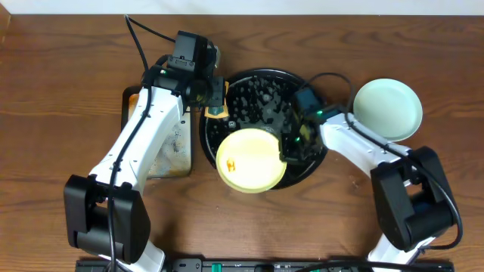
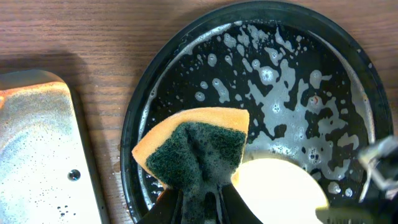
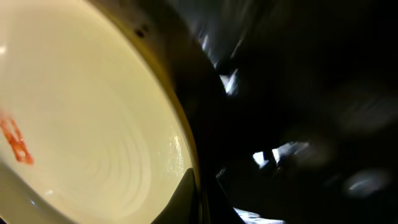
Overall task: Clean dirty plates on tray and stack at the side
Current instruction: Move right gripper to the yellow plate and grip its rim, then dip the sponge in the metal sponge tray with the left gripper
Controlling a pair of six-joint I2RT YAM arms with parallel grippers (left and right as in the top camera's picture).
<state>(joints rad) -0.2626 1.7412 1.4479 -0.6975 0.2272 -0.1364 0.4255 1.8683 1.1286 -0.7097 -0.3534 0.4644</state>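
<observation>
A brown wooden table (image 1: 60,68) fills the overhead view. The black tray (image 1: 261,75) sits mid-table, wet with suds. The yellow plate (image 1: 251,159) lies at the tray's 6 o'clock, overhanging the rim. A mint plate (image 1: 387,108) rests off the tray at 3 o'clock, and a rusty metal tray (image 1: 172,151) lies at 9 o'clock. No third plate shows. The left gripper (image 1: 215,97) hangs over the tray's 9 o'clock edge, and the right gripper (image 1: 291,143) meets the yellow plate at its 3 o'clock rim.

In the left wrist view, the left jaws are clamped on a foamy orange-and-green sponge (image 2: 196,146), which is bent in the pinch. It hovers just beside the yellow plate, at the plate's 10 o'clock.

In the right wrist view, the right jaws are pinched shut on the yellow plate's rim. An orange smear (image 3: 15,143) remains at the far 9 o'clock side.

The likely risks are these. The hold is thin and on one edge only, so pressure from the sponge could lever the plate out or tip it off the tray rim. Soapy plastic may also slip between the fingers. The folded sponge may skid past the smear rather than scrub it.
</observation>
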